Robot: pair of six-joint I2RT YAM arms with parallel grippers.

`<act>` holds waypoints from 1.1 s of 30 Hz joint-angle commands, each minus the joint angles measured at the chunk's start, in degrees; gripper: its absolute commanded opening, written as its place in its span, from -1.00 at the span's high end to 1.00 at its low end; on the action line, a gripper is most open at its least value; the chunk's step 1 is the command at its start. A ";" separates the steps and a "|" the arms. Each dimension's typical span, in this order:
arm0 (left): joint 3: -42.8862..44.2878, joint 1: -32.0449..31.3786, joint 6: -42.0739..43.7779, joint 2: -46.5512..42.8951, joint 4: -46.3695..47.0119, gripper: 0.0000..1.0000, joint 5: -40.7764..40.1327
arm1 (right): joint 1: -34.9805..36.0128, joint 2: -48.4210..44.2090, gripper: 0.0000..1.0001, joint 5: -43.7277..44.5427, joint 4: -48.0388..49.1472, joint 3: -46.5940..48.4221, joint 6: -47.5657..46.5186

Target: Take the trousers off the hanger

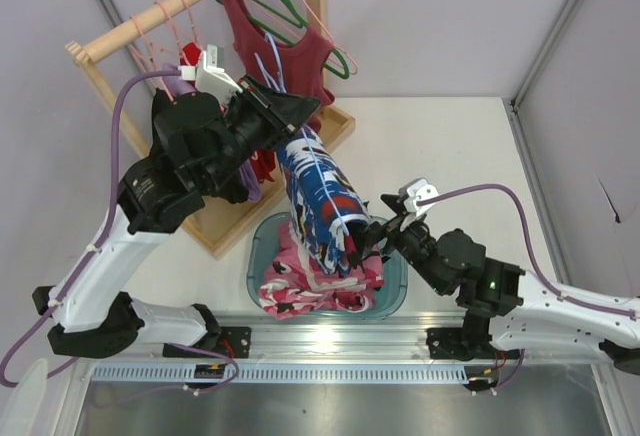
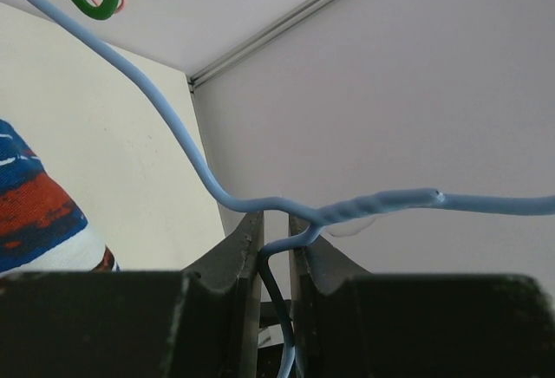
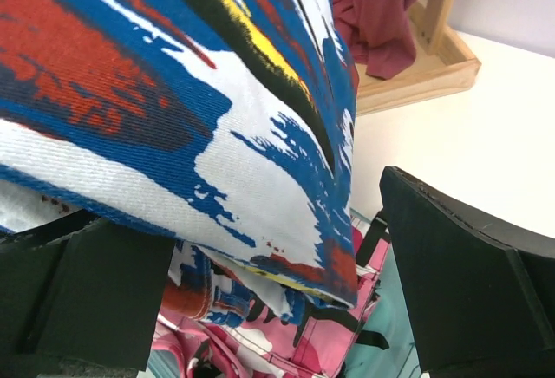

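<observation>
The trousers (image 1: 318, 196), royal blue with white and red streaks, hang from the thin light-blue hanger (image 1: 272, 61) over the teal basin (image 1: 392, 281). My left gripper (image 1: 300, 114) is up by the rack, shut on the hanger. In the left wrist view the hanger (image 2: 381, 200) has its bent wire pinched where my left gripper (image 2: 276, 239) closes, and a corner of the trousers (image 2: 35, 205) shows at left. My right gripper (image 1: 362, 243) stands open at the trousers' lower end. In the right wrist view the hem of the trousers (image 3: 173, 92) lies in my right gripper (image 3: 277, 283), between spread fingers (image 3: 468, 265).
A pink camouflage garment (image 1: 300, 286) fills the basin, also seen below the hem as pink cloth (image 3: 286, 343). The wooden rack (image 1: 160, 21) carries pink hangers (image 1: 165, 31), a green hanger (image 1: 290, 6) and a dark-red tank top (image 1: 290, 56). Its base (image 3: 416, 74) lies close behind.
</observation>
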 commanded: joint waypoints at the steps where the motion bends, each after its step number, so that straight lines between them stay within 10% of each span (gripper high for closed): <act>1: 4.31 0.27 -0.27 -1.30 5.88 1.00 0.92 | -0.06 0.22 -0.99 -1.54 1.08 0.55 -2.30; 33: 5.10 0.79 -0.62 -1.04 5.27 1.00 1.89 | -2.44 -6.63 -0.99 -10.41 -6.91 -2.00 -6.61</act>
